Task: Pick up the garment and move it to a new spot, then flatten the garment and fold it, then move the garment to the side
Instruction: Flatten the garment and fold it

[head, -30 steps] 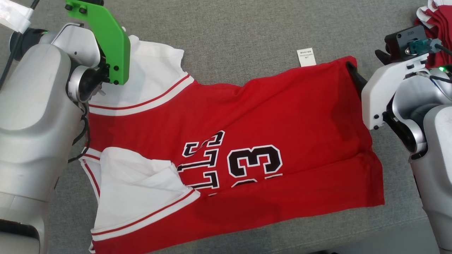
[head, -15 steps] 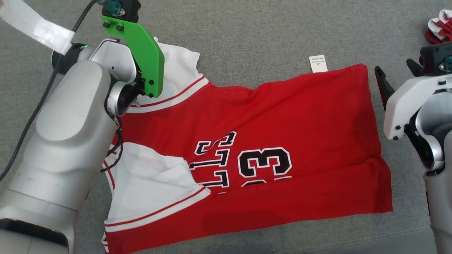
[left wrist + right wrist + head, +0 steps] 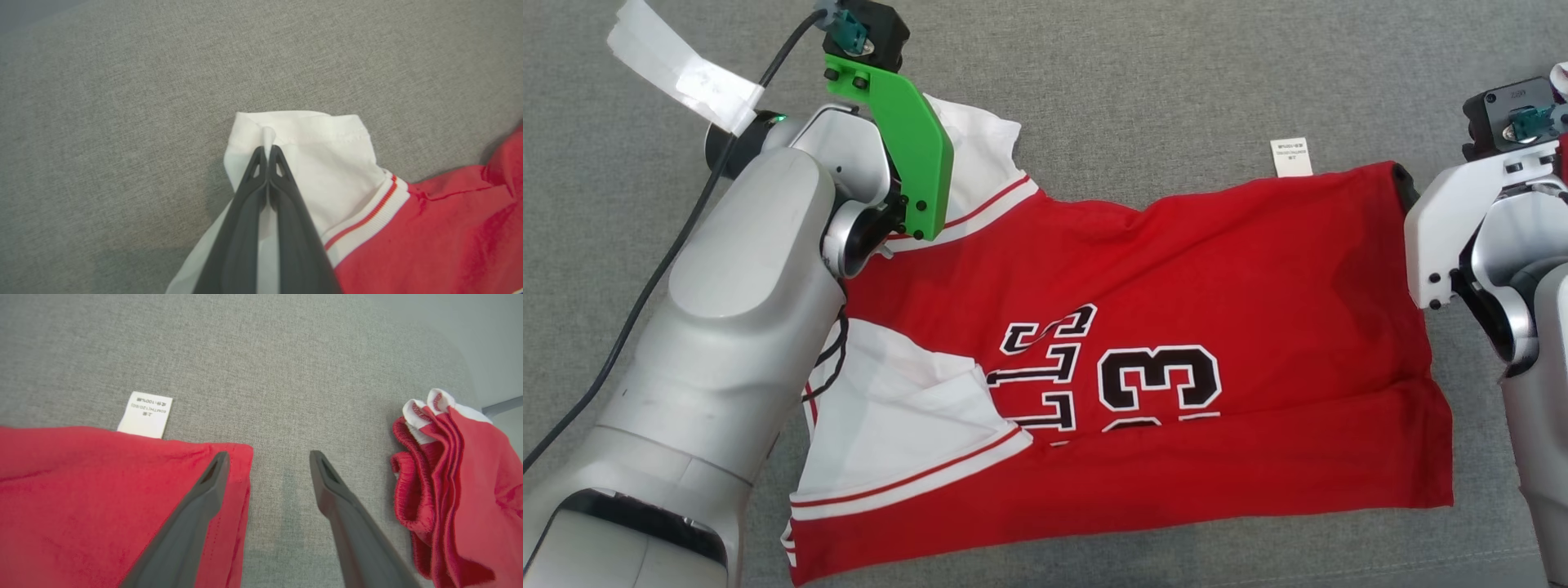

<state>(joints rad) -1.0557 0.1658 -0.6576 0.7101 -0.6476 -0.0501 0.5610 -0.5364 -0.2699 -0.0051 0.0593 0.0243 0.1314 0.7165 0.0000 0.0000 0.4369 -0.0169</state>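
One red jersey (image 3: 1176,286) lies spread across the grey, fabric-covered bench (image 3: 1176,73). Its black, white-edged letters and number face up, and a fold along the near side cuts across the print. Both white sleeves, trimmed with red stripes, lie toward the robot's left, and the plain hem lies toward its right. A small white label (image 3: 1291,157) pokes out from the far edge, close to the hem corner.

At the far sleeve, the left end effector (image 3: 267,149) is pressed together on the white cuff edge, with a small tuck of cloth pinched between its tips. A green bracket (image 3: 907,155) on that wrist sits over the sleeve in the head view.

At the far hem corner, the right end effector (image 3: 269,456) is spread. One finger is over the red corner and the other over bare bench; whether either touches cannot be told. Beyond it, a bunched red-and-white pile (image 3: 449,477) lies apart from the jersey.
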